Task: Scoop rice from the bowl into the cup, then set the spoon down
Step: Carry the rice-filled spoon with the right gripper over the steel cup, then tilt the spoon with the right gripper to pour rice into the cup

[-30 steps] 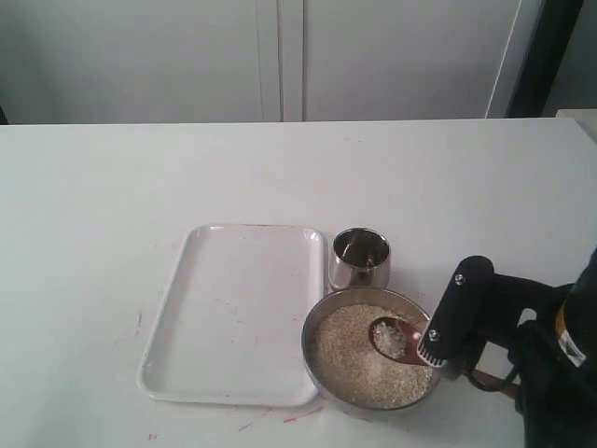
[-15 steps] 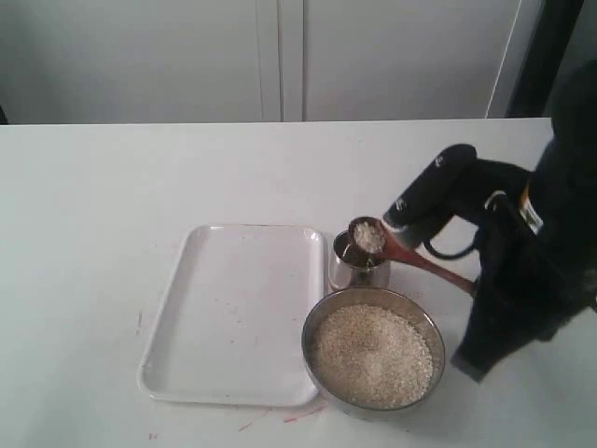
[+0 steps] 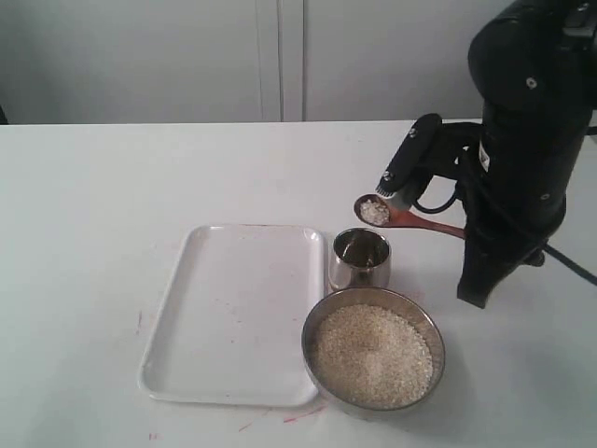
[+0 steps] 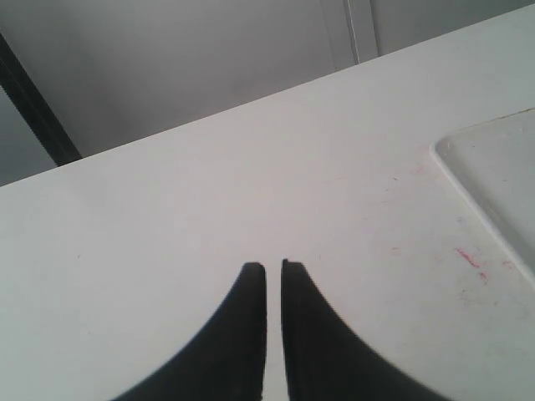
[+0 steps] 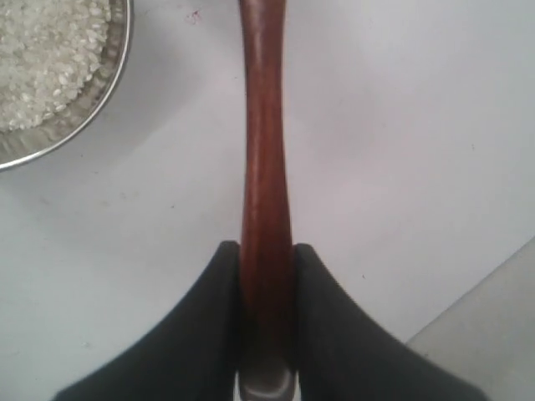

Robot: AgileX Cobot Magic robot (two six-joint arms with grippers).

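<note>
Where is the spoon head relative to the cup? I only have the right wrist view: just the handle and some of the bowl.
Observer: In the exterior view the spoon is held in the air, with its head over or just behind the cup. I cannot tell the depth.
Operator: Is it loaded?
Observer: Yes, a small heap of rice sits in the head.
Operator: And the left arm?
Observer: The left fingers are close together and hold nothing, above bare table beside a white tray.
</note>
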